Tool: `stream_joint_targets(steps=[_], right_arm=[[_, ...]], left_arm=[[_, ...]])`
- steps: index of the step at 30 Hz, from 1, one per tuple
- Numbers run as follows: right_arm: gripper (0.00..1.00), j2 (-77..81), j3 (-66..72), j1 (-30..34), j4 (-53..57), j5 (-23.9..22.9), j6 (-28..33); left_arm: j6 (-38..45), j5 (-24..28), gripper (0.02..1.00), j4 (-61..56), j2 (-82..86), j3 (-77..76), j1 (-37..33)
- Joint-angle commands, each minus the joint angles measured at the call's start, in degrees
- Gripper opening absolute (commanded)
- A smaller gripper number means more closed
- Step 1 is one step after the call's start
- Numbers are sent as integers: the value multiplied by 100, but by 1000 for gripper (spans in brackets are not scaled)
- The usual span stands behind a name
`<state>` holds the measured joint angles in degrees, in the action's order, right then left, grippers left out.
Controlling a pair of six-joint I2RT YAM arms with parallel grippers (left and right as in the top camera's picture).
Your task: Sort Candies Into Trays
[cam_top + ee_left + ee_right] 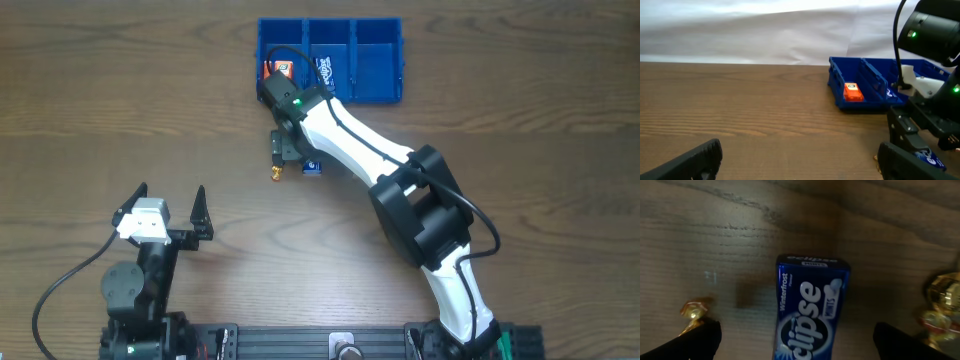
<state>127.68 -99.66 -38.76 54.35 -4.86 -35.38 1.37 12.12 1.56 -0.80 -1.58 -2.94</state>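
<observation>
Mint pack: a long blue box point(810, 315) with white lettering and a white swirl on its face. It lies flat on the bare wood of the table point(520, 120), a little in from the far edge, just in front of the tray's left end point(311, 166).
Right gripper: low over the mint pack point(800, 347), jaws spread, one black finger on each side of the box and neither touching it. The arm reaches across the middle of the table from its base at the near edge point(290, 150).
Gold candy: a small crinkled foil-wrapped sweet point(695, 311) on the wood beside one long side of the pack, close to one finger.
Other gold candy: larger in view, shiny gold with a red band point(940, 307), on the opposite side of the pack.
Tray: a blue bin with three compartments point(380, 95), at the middle of the table's far edge.
Orange candy: a small orange packet in the tray's left compartment point(853, 91).
Middle compartment: holds a blue packet with white print point(325, 70), partly under the right arm.
Left gripper: near the table's near-left corner point(170, 197), jaws spread wide, nothing between them, well apart from the candies.
</observation>
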Motion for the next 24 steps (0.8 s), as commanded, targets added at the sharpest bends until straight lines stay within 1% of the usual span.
stream_joint_targets(steps=[1, 4, 6, 8, 9, 16, 18, 21, 24], right_arm=[[980, 140, 11, 24, -79, 7, -203], [958, 232, 24, 59, -116, 9, -236], [897, 256, 35, 59, -116, 9, -238], [691, 256, 35, 59, -133, 7, -238], [621, 256, 35, 59, -146, 7, -238], [283, 326, 35, 63, -160, 7, -238], [233, 330, 33, 66, -170, 4, -238], [183, 251, -55, 90, -92, -4, -236], [176, -190, -201, 210, 107, -170, -232]], left_arm=[[35, 133, 998, 162, 37, 129, -4], [35, 133, 998, 162, 37, 129, -4], [37, 133, 998, 162, 37, 129, -4], [37, 133, 996, 162, 37, 129, -4], [35, 133, 998, 162, 37, 129, -4], [37, 133, 998, 162, 37, 129, -4], [37, 131, 998, 162, 37, 129, -4], [37, 133, 998, 162, 37, 129, -4], [35, 133, 996, 162, 37, 129, -4]])
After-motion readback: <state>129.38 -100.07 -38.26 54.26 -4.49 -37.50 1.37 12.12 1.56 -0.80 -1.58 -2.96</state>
